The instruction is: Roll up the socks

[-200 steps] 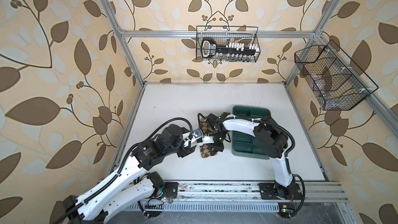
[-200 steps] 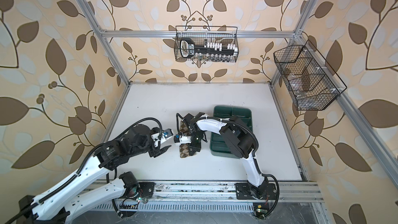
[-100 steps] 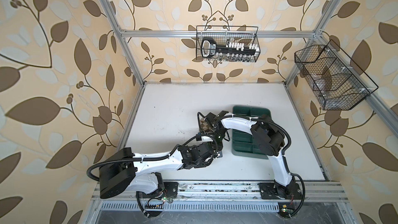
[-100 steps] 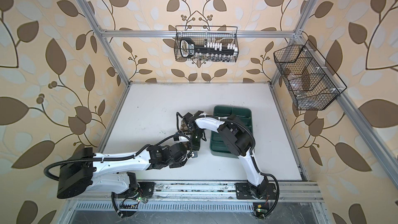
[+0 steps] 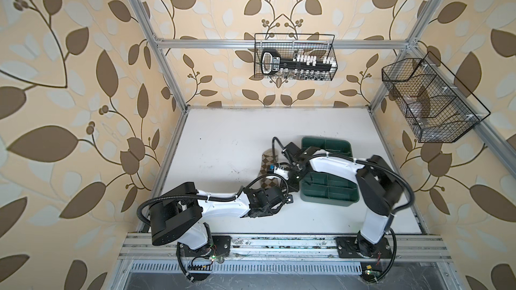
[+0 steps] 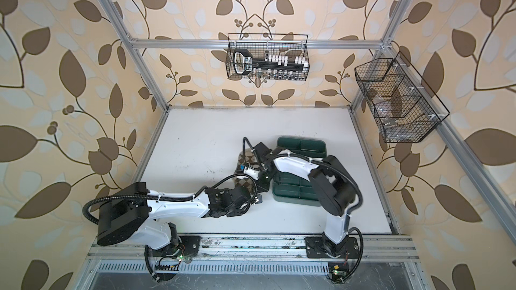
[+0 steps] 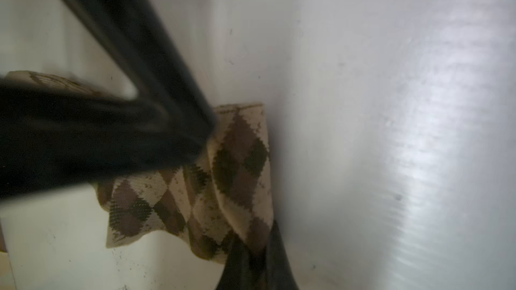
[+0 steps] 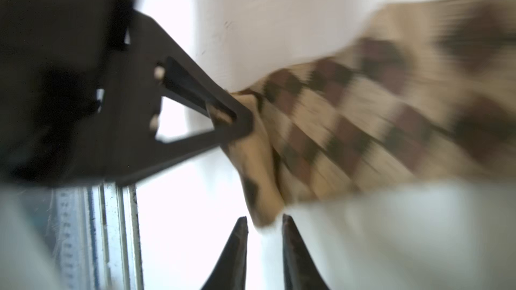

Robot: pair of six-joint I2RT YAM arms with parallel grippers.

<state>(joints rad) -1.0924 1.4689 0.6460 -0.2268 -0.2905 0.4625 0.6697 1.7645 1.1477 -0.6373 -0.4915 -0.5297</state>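
A tan sock with brown argyle diamonds [image 5: 267,160] lies stretched on the white table, just left of the green tray, in both top views [image 6: 243,183]. My left gripper [image 7: 255,255] is shut on a folded edge of this sock [image 7: 237,163]; from above it sits at the sock's near end [image 5: 288,199]. My right gripper [image 8: 264,223] stands open with a narrow gap, and the sock's loose end [image 8: 259,191] hangs right at its tips. In a top view the right gripper [image 5: 293,186] points down over the same end. The left gripper [image 8: 226,117] shows pinching fabric there.
A green compartment tray [image 5: 325,203] stands right beside the sock, under my right forearm. A wire basket with tools [image 5: 294,57] hangs on the back wall and another wire basket [image 5: 430,101] on the right wall. The aluminium rail [image 5: 279,242] runs along the table's front edge.
My left arm has stretched low across to the sock's near end and its gripper has shut on the fabric. The right gripper's jaws have parted from the sock.
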